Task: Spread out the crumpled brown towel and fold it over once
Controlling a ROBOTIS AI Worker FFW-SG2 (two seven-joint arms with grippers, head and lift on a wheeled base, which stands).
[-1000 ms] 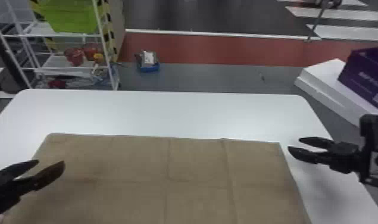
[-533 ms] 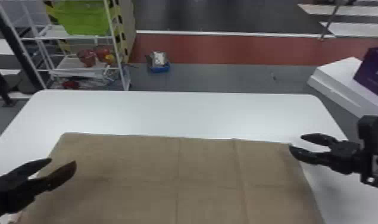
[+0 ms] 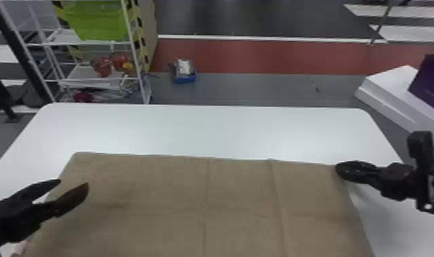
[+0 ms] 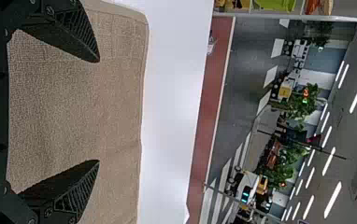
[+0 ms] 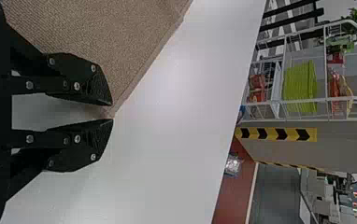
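Brown towel (image 3: 240, 191) spread out flat on white tabletop (image 3: 205, 130), w/ a few creases. L pincer (image 3: 74, 183) wide open above towel's L side. R pincer (image 3: 338, 168) at far R corner, open just a crack, w/ corner btwn tips; can't tell if they touch it.

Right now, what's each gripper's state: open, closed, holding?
Left gripper: wide open, holding nothing, above the brown towel.
Right gripper: open only a narrow gap, the towel's corner between its tips; no grip can be confirmed.
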